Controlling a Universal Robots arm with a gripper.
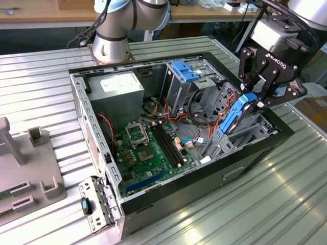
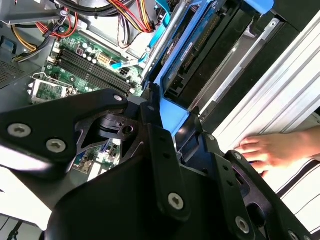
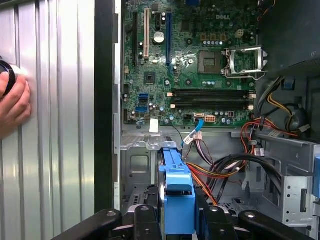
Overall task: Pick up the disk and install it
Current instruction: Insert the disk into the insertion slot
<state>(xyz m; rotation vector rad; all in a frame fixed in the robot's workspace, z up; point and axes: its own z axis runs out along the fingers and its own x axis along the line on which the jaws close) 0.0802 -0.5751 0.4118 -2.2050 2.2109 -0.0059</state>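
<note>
The disk point(image 1: 236, 115) stands tilted in the computer case point(image 1: 84, 109), under the gripper point(image 1: 257, 99).

A ribbed metal tabletop point(image 1: 265, 204) reflects light; a wooden bench point(image 1: 41, 13) stands behind.

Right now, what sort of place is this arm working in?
Probably a robotics lab or test workshop: an open computer case lies on a ribbed metal table, wooden workbenches stand behind it, and the gripper holds the disk at the case.
</note>
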